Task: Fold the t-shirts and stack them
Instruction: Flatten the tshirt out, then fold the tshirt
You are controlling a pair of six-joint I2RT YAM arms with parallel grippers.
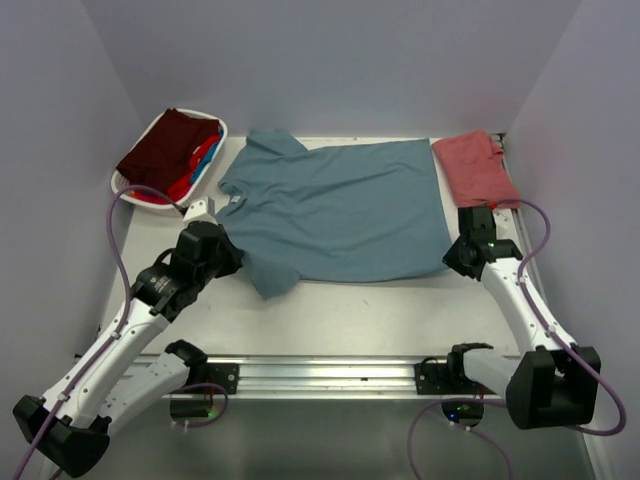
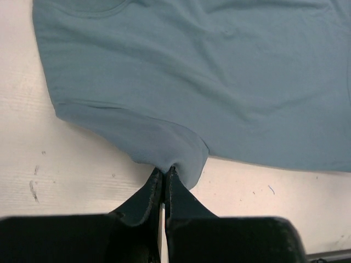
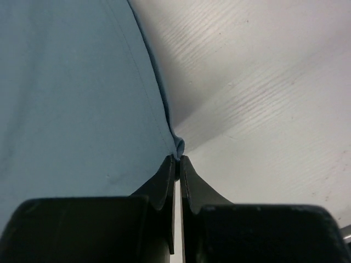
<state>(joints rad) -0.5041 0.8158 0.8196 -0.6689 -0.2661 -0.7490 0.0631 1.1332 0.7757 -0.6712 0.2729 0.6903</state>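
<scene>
1. Cloth of the teal-blue t-shirt (image 1: pixel 340 210) lies spread flat on the table (image 1: pixel 350 312), stretching from the left gripper (image 2: pixel 165 171) across to the right gripper (image 3: pixel 178 159).
2. The left gripper's jaws are pressed together on the edge of the near sleeve. The cloth puckers into a small ridge right at the tips and fans out ahead of them. The fingers themselves hide how much cloth sits between the pads.
3. The right gripper's jaws are closed on the near corner of the hem. The shirt body runs ahead and to the left of the tips, with bare table ahead and to the right. The hem edge just ahead of the tips stands slightly raised, with shadow under it. Only a tiny curl of cloth shows at the tips, and the pinch itself is hidden.
4. In the top view the dark wrist housings cover both sets of tips, so neither grip can be read there.
5. A folded salmon-red t-shirt (image 1: pixel 475 165) lies just beyond the right gripper, close beside the teal shirt's far hem corner. Whether the two touch cannot be told.
6. Beyond the left gripper stands a white basket (image 1: pixel 120 183). A maroon t-shirt (image 1: pixel 165 150) is on top, with bright blue cloth (image 1: pixel 207 158) and red cloth (image 1: pixel 182 187) showing under it. How many garments it holds cannot be told.
</scene>
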